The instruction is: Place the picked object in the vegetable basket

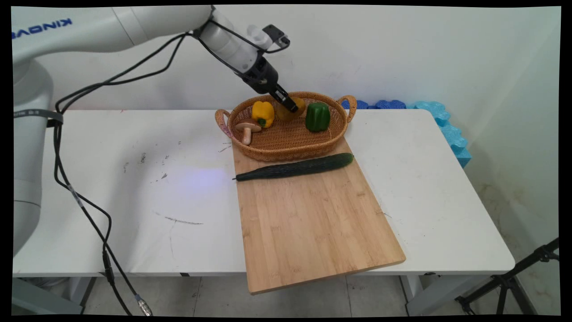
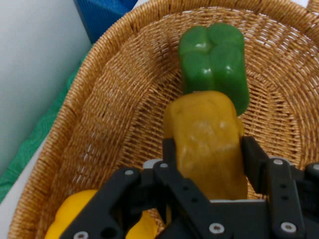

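I see my gripper [image 2: 207, 152] inside the basket [image 1: 286, 145] at the worktop's [image 1: 134, 179] twelve o'clock, fingers [image 2: 254, 159] clamped on the potato [image 2: 207, 144]. A green pepper [image 1: 317, 116] sits at its three o'clock, a yellow pepper [image 1: 262, 113] and mushroom [image 1: 247, 129] at nine.

At upper centre the gripper [image 1: 290, 106] reaches into a wicker basket [image 1: 290, 147] on the worktop [image 1: 134, 179], at a brownish-yellow vegetable [image 1: 296, 112].

Peppers [image 1: 317, 116], mushroom [image 1: 247, 129] in basket [image 1: 286, 150]; cucumber [image 1: 295, 167] before it, on board [image 1: 308, 219].
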`<control>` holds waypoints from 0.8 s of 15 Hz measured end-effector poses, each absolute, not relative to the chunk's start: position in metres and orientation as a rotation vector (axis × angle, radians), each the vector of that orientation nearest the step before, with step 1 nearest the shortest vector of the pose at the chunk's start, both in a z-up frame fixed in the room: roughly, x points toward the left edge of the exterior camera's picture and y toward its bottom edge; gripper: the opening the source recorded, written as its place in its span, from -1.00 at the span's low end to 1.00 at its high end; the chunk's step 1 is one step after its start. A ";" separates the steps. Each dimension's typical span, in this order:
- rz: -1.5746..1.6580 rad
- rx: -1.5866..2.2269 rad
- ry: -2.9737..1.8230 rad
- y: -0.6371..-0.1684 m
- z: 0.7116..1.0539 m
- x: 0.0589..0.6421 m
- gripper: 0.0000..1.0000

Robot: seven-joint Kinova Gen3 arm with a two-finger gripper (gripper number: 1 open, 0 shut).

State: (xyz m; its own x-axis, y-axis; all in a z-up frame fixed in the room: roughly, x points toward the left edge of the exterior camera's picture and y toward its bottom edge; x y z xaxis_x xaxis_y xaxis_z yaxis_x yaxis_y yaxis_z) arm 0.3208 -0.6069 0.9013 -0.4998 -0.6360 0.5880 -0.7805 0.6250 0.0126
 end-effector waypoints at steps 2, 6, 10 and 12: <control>0.339 1.119 -2.291 -0.611 0.893 0.319 -1.00; 0.333 1.132 -2.294 -0.619 0.875 0.316 -1.00; 0.329 1.137 -2.293 -0.623 0.863 0.313 -1.00; 0.328 1.138 -2.292 -0.624 0.859 0.312 -1.00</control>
State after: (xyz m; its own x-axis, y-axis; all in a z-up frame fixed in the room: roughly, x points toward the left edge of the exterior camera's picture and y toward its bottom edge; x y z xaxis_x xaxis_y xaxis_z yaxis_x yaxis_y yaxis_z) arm 0.3125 -0.6239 0.8592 -0.4871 -0.6557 0.5768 -0.7911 0.6111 0.0267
